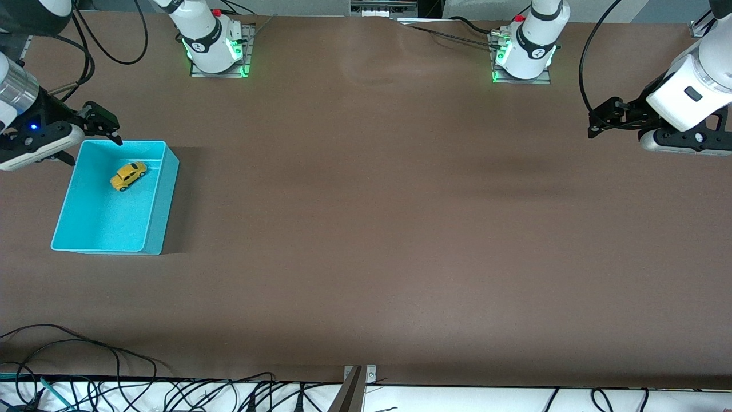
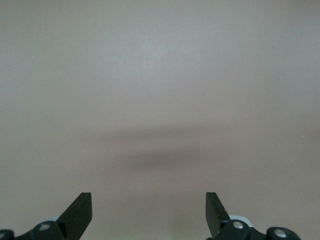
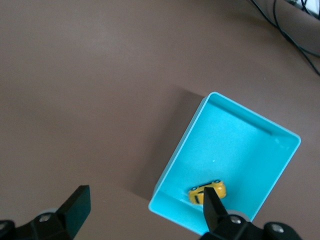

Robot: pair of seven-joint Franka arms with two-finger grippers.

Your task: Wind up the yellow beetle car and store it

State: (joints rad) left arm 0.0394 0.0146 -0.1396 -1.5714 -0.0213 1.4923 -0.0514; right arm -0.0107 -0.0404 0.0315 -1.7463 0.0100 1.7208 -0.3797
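Two arms are at opposite ends of the desk (image 1: 366, 229), and most of its brown top lies bare between them, so I have wide room to move across the middle and along the edge nearest the front camera. One turquoise bin (image 1: 157, 220) stands on the desk at the right arm's end, close to that end's edge. I see the yellow beetle car (image 1: 128, 175) lying inside it, on the bin floor, in the half farther from the front camera, on its wheels and angled across the bin.

My right gripper (image 1: 94, 140) hangs near the bin's end that is farthest from the front camera. Its jaws are spread wide and grip nothing; in the right wrist view one finger (image 3: 212, 207) overlaps the car's outline without touching it.

My left gripper (image 1: 597, 123) hovers over bare desk at the left arm's end, jaws wide apart, nothing between them.
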